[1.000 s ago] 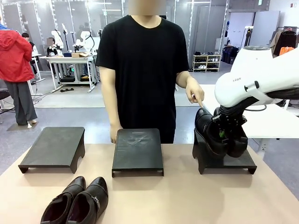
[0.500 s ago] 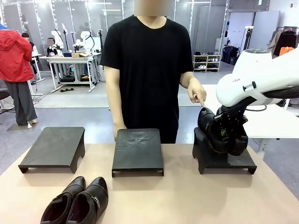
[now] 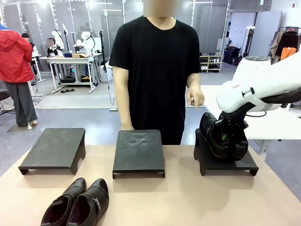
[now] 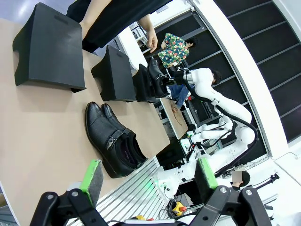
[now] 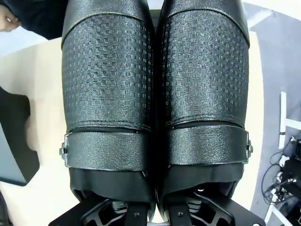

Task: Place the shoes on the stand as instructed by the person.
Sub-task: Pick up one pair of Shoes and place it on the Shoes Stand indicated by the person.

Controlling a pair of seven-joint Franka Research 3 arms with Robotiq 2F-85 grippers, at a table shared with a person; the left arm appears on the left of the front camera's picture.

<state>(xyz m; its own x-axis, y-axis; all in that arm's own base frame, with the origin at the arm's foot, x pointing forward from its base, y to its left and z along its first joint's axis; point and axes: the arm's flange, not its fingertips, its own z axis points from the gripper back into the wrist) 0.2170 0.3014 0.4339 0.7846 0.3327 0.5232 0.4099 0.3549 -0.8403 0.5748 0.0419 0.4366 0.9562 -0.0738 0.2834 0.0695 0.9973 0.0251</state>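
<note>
While in tool point(image 3: 229, 139), shoes point(image 3: 209, 132) toes-first toward person point(image 3: 160, 70).

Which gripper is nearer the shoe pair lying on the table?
Left. The left gripper hangs open close to the table pair; the right gripper is off at the right stand, shut on the other pair.

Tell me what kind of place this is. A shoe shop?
Probably a robot lab, not a shop. A big white robot arm holds shiny black leather shoes on one of three flat black stands on a beige table, and a white workbench with gear stands behind.
</note>
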